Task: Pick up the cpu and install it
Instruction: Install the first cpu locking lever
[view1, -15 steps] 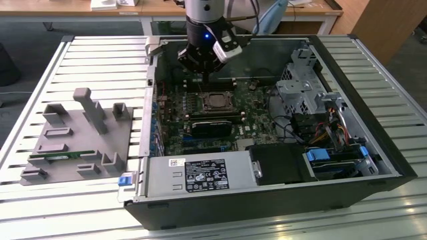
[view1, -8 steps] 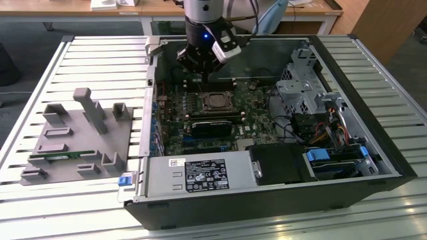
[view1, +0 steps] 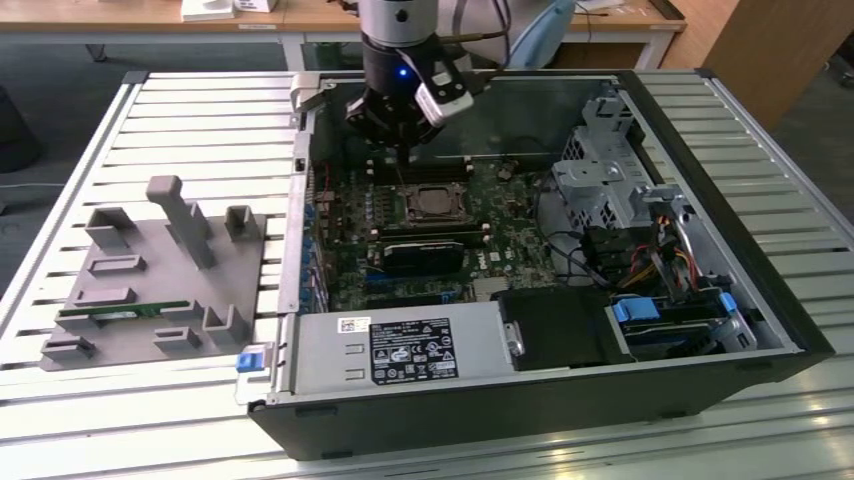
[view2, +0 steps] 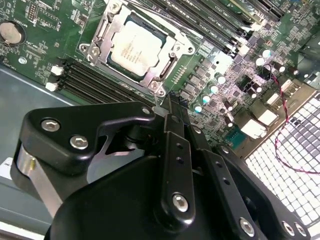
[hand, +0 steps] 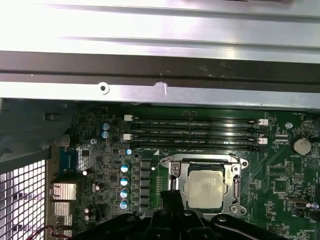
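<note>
The cpu (view1: 434, 203) lies flat in its socket on the green motherboard (view1: 507, 250) of the open computer case, silver top up, with the metal socket frame around it. Both wrist views show it seated there: cpu (view2: 135, 45) and cpu (hand: 206, 189). My gripper (view1: 402, 152) hangs just above the board beside the socket's far corner, toward the exterior view's left. Its black fingers (view2: 172, 145) are pressed together, with the tips by the socket's thin wire lever (hand: 161, 163). I cannot tell whether they touch the lever. My gripper (hand: 172, 194) holds nothing that I can see.
A grey fixture plate (view1: 147, 290) with upright posts and a green memory stick (view1: 127, 312) lies at the exterior view's left. Inside the case are a black ribbed block (view1: 420, 255), the power supply (view1: 400, 350), a metal drive cage (view1: 601, 180) and cables. Case walls ring the board.
</note>
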